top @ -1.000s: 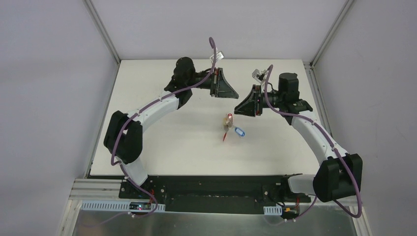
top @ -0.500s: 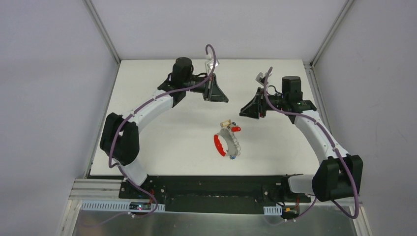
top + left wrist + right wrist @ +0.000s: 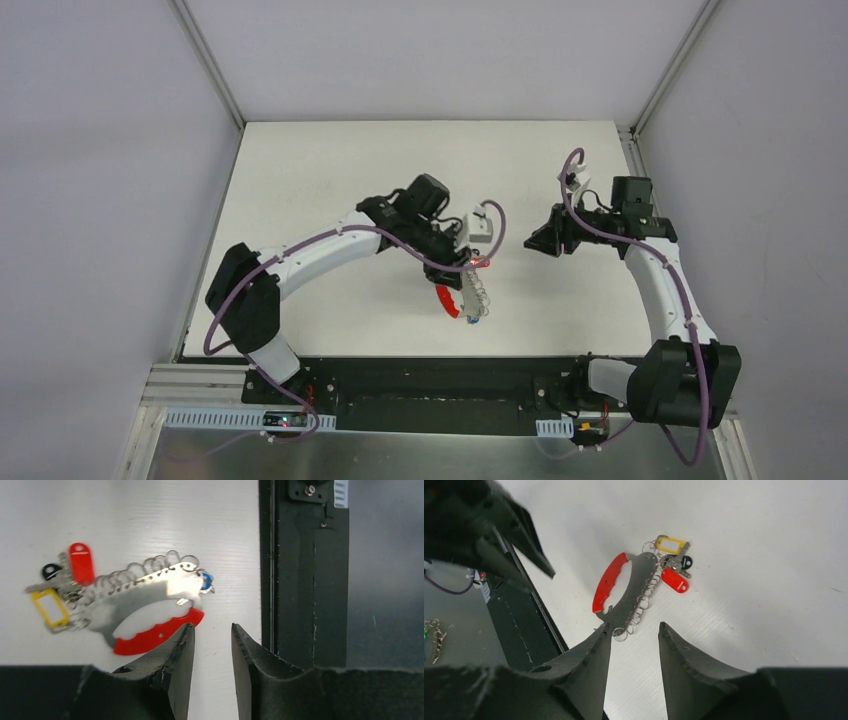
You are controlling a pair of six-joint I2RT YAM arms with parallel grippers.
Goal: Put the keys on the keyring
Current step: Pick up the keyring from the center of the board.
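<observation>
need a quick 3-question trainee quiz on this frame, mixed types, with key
1. True or false: the left pincer is clamped on the keyring.
2. Which lies right beside the red tag? A) yellow tag B) green tag C) white tag
3. What does the right pincer hold?
Key: 1 false, its jaws stand open with nothing between them. 2 A. 3 nothing.
</observation>
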